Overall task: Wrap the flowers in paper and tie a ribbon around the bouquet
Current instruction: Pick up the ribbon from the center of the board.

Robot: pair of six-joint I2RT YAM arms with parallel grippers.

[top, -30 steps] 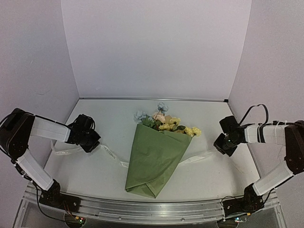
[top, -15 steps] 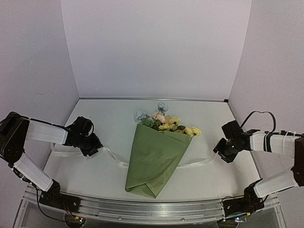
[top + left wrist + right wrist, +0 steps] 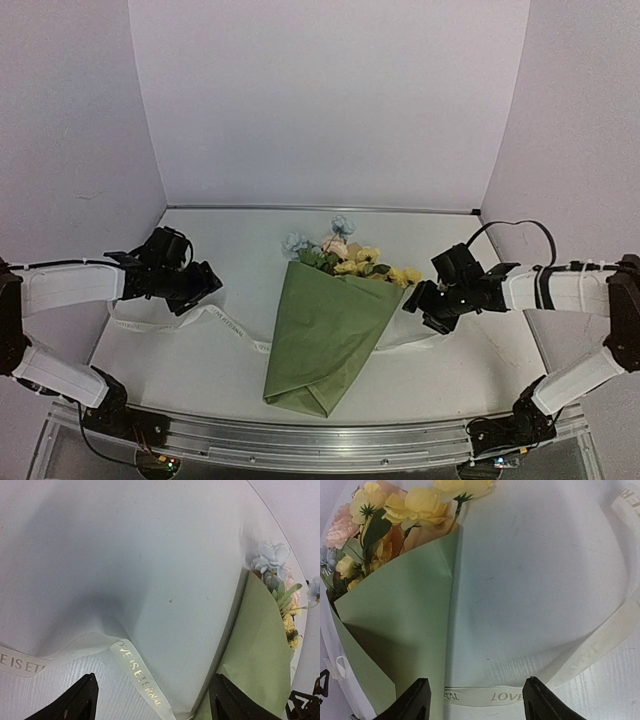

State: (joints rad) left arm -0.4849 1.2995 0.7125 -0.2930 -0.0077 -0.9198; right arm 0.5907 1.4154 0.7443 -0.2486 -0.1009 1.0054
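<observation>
Wrapping done: paper [image 3: 325,335] folded in cone round flowers [image 3: 345,257], blooms out at cone's wide far end. Tying not begun: ribbon [image 3: 137,672] passes flat under cone's middle, loose ends trailing on surface [image 3: 180,380] left and right of cone. Left pincer [image 3: 205,287] left of cone, wide, empty; right pincer [image 3: 415,300] just right of cone, wide, empty, over ribbon end

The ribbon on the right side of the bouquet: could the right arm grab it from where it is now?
Probably yes. The right gripper hangs open just over the ribbon, which lies bare on the table there; the paper cone sits off to one side, not covering it.
</observation>
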